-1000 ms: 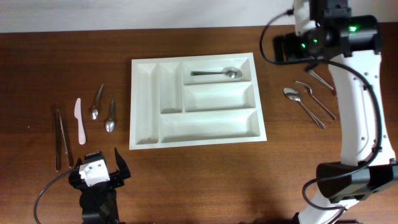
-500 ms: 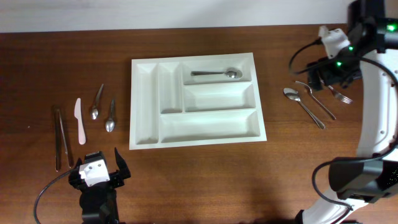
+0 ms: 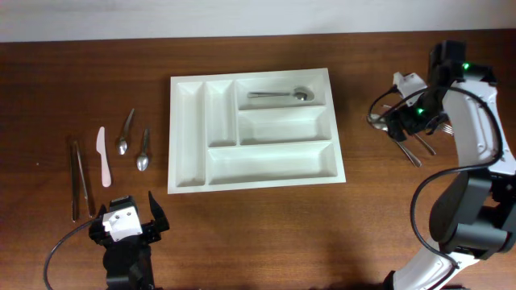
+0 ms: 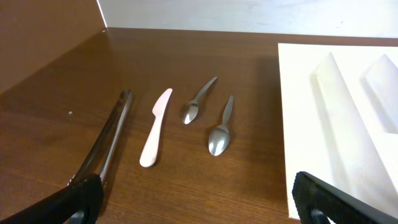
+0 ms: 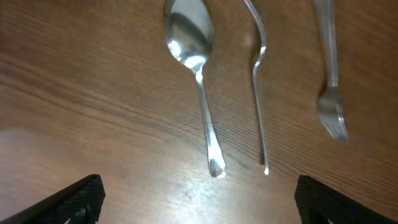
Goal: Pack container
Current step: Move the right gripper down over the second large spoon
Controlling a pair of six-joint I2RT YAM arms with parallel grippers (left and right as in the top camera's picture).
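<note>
"Two hands to log. State of each, nearest things first?"

"Left gripper (image 4: pixel 196 190): fingers spread wide, nothing between them, low over the table (image 3: pixel 258 234) at its front left. Right gripper (image 5: pixel 199 193): also spread wide and empty, held over loose cutlery on the right side."

"What lies ahead of the left?"

"Nearest, a pair of long metal rods (image 4: pixel 112 140), lying lengthwise on my left. Just beside them is a pale pink knife (image 4: pixel 155 127). Next come the nearer small spoon (image 4: pixel 221 127) and the farther small spoon (image 4: pixel 198 101), bowls toward me, apart from each other. The container (image 4: pixel 298 124) sits to the right of these, flat on the wood, mid-table."

"Under the right?"

"Three pieces side by side, none touching. A large spoon (image 5: pixel 199 81) has its handle end nearest my fingers and its bowl away. A thin handle (image 5: pixel 258 81) runs out of frame at the head. A fork (image 5: pixel 329 81) has its tines toward me. All lie right of the container."

"Inside the container?"

"Seen from overhead, the two narrow compartments are on its left and the three long ones on its right. A packed spoon (image 3: pixel 282 94) lies in the farthest long compartment, bowl to the right."
</note>
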